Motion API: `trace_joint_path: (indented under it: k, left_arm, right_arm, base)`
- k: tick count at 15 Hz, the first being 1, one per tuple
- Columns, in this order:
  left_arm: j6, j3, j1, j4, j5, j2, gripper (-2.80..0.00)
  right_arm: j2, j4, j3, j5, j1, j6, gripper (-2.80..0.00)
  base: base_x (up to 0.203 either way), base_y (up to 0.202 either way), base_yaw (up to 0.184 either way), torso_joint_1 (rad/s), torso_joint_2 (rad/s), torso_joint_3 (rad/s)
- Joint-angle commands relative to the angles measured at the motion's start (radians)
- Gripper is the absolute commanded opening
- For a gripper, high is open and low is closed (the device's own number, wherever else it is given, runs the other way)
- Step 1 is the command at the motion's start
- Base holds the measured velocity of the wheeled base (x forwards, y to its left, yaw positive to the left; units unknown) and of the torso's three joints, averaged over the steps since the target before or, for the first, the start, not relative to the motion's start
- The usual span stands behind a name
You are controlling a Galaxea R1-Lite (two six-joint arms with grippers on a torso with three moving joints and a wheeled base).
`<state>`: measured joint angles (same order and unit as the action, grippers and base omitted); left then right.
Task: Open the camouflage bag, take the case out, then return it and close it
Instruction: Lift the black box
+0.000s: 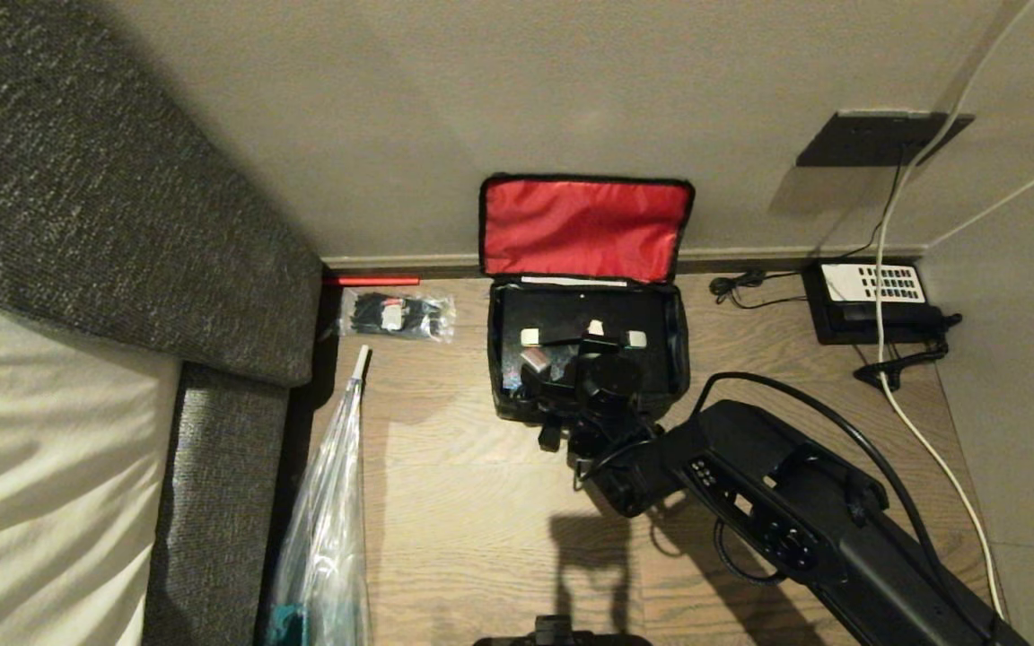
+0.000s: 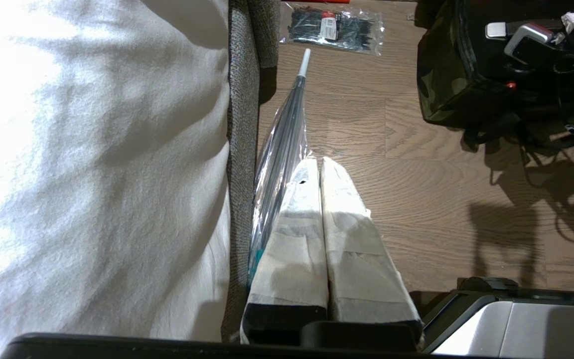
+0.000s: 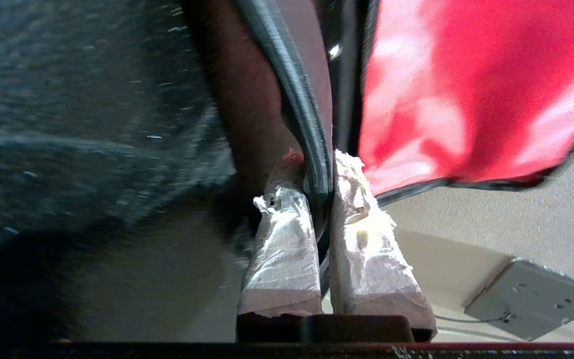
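The right gripper reaches down into the open camouflage bag, its fingers clamped on the long black handle of the case, which lies flat inside the bag. In the head view the bag stands on the wooden floor against the wall's skirting, its red-lined lid flap leaning upright on the wall. The case fills the bag nearly from rim to rim. To the bag's left lie a clear packet of zip ties and a folded clear umbrella along the bed's edge; bare floor lies between them and the bag. To the right a black telephone sits near the corner, a white cable trailing past it. The right arm crosses the floor in front of the bag.

In the left wrist view the left gripper hangs apart from the work, its taped fingers pressed together with nothing between them, beside the clear umbrella. The bag's camouflage side shows well off across open floor.

In the right wrist view the right gripper has its taped fingers pinching the black handle, with the red lining close beyond and a wall socket plate behind.
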<state>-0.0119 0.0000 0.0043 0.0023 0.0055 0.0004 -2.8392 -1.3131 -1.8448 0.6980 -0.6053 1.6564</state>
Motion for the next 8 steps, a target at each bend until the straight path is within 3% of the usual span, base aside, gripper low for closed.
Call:
trace_joint_path:
  k: [1,4,8]
  left_arm:
    - [0.000,0.003,0.000,-0.001,0.001,-0.002,-2.80]
    - [0.000,0.003,0.000,0.001,0.001,-0.002,-2.80]
    - [0.000,0.003,0.000,0.000,0.001,-0.002,-2.80]
  right_arm:
    - [0.076,-0.051,0.059,0.005,-0.033,0.010,-2.80]
    - [0.120,-0.095,0.140,0.058,-0.078,0.004,-2.80]
    - [0.102,-0.100,0.160,0.061,-0.080,0.003,-2.80]
  base:
    - [0.000,0.000,0.000,0.000,0.00,0.000]
    - [0.000,0.000,0.000,0.000,0.00,0.000]
    - [0.000,0.000,0.000,0.000,0.00,0.000]
